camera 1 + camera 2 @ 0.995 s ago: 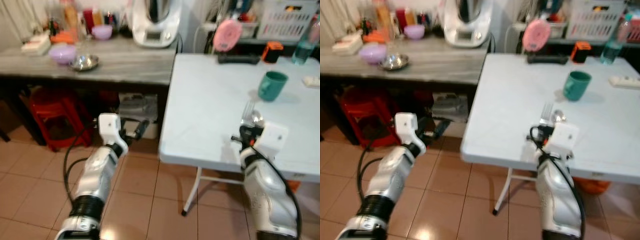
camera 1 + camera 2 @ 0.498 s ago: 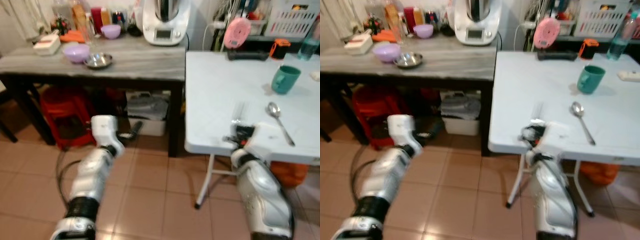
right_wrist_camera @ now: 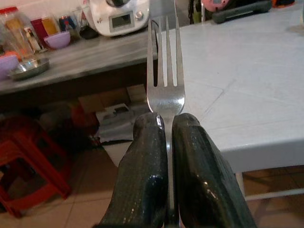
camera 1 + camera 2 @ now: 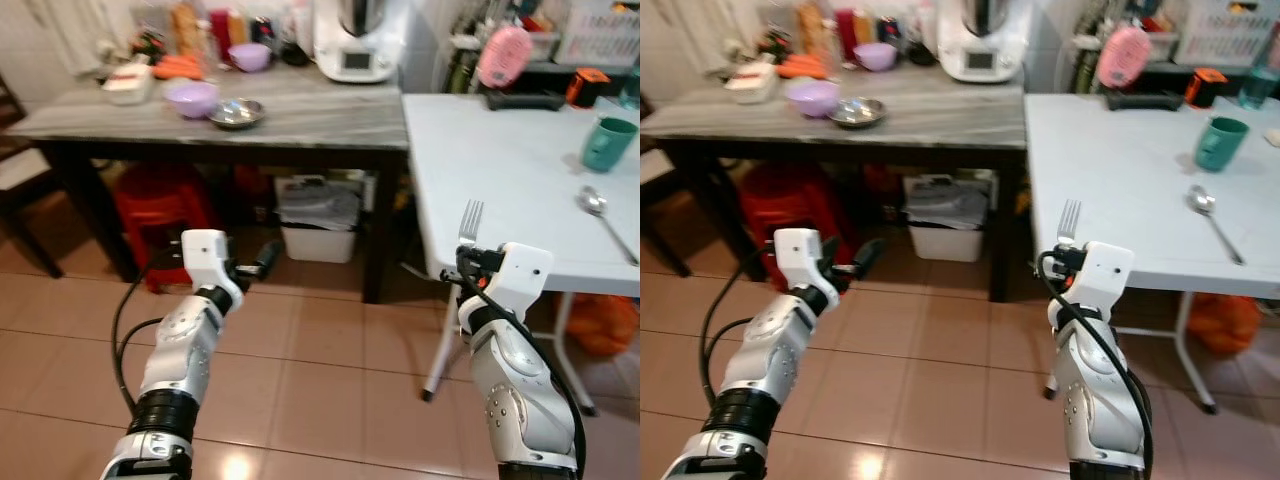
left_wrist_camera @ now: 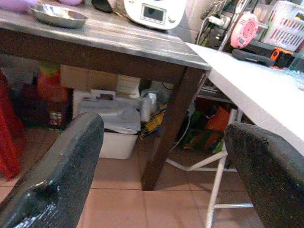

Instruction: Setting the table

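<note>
You are looking at two tables side by side: the grey wooden table (image 4: 300, 115) on your left, and the white folding table (image 4: 500, 160) butted against its right end. Under the grey one sit a red stool (image 4: 160, 205) and a white bin (image 4: 320, 235) on the tiled floor (image 4: 300, 370).

On the grey table's far edge stands a white kitchen appliance (image 4: 357, 40); nearer you are a lilac bowl (image 4: 191, 97) and, just beside it, a shallow steel dish (image 4: 237, 113). On the white table you have a teal mug (image 4: 608, 143) and, nearer the front edge, a spoon (image 4: 600, 215) lying flat, close in front of the mug.

Your right gripper (image 3: 166, 142) hangs just off the white table's near left corner with its fingers (image 3: 145, 166) pressed tight on the handle of a fork (image 3: 164, 66) — tines pointing up and away, toward the tabletop. The fork touches no surface.

Your left gripper (image 4: 262, 262) is held at about table height in front of the grey table, its two fingers (image 5: 61, 175) spread wide with nothing between them.
</note>
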`<state>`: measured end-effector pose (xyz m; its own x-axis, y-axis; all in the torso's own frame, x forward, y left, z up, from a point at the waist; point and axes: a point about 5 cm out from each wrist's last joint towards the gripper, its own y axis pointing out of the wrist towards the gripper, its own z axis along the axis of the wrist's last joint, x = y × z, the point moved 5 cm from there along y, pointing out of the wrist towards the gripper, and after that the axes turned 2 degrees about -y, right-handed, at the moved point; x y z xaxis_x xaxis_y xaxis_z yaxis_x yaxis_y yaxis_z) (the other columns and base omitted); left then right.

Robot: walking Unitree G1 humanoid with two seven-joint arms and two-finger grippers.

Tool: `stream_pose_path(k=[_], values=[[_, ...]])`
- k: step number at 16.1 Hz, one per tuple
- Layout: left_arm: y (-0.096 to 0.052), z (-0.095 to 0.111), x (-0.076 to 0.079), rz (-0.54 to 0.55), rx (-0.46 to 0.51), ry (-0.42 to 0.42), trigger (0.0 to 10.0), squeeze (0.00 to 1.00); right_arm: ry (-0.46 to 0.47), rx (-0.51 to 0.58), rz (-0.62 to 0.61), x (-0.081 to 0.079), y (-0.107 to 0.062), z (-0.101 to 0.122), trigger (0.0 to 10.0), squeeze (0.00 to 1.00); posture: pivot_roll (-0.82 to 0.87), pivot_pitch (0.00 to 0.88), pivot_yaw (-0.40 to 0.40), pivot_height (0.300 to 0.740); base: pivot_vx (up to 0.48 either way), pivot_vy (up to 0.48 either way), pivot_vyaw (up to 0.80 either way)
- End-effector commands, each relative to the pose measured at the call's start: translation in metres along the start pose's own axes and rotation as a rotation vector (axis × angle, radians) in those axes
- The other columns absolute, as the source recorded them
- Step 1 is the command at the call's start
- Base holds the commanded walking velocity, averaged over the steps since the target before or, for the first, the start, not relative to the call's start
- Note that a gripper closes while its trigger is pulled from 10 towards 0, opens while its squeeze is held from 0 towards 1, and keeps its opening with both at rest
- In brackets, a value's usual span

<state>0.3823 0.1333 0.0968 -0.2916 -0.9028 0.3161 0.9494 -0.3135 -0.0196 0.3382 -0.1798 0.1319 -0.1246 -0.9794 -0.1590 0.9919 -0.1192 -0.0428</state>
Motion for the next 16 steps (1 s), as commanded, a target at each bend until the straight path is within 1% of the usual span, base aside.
stream_pose_path(k=[1,4,5,7,9,10,11,13,16], values=[[0.004,-0.002,0.01,-0.024,-0.008,0.007,10.0,0.0,-0.006,0.014,-0.018,0.008,0.0,0.003,10.0,0.0,-0.07,0.0,0.044,0.74,0.0,0.424,0.0],[0.005,0.0,0.011,-0.025,0.008,0.009,10.0,0.0,-0.012,0.015,-0.014,0.008,0.0,0.003,10.0,0.0,-0.07,0.0,0.044,0.74,0.0,0.424,0.0],[0.005,0.003,0.012,-0.021,0.029,0.026,10.0,0.0,-0.016,0.016,-0.012,0.008,0.0,0.004,10.0,0.0,-0.07,0.0,0.041,0.74,0.0,0.0,0.0],[0.004,0.003,0.012,-0.022,0.03,0.03,10.0,0.0,-0.02,0.019,-0.01,0.008,0.0,0.004,10.0,0.0,-0.07,0.0,0.039,0.74,0.0,0.0,0.0],[0.004,0.004,0.011,-0.022,0.034,0.02,10.0,0.0,-0.029,0.03,0.001,0.006,0.0,0.006,10.0,0.0,-0.07,0.0,0.038,0.74,0.0,0.0,0.0],[0.004,0.005,0.01,-0.021,0.039,0.002,10.0,0.0,-0.039,0.05,0.011,0.004,-0.001,0.009,10.0,0.0,-0.07,0.0,0.038,0.74,0.0,0.0,0.0],[0.003,0.005,0.01,-0.021,0.044,0.009,10.0,0.0,-0.068,0.086,0.034,0.0,-0.002,0.016,10.0,0.0,-0.07,0.0,0.039,0.74,0.244,0.0,0.0],[0.002,0.003,0.012,-0.035,0.035,0.007,10.0,0.0,-0.07,0.089,0.036,-0.001,-0.003,0.016,10.0,0.0,-0.07,0.0,0.041,0.74,0.313,0.0,0.0],[0.003,0.002,0.014,-0.04,0.035,0.004,10.0,0.0,-0.075,0.096,0.038,-0.001,-0.003,0.017,10.0,0.0,-0.07,0.0,0.043,0.74,0.33,0.0,0.46]])
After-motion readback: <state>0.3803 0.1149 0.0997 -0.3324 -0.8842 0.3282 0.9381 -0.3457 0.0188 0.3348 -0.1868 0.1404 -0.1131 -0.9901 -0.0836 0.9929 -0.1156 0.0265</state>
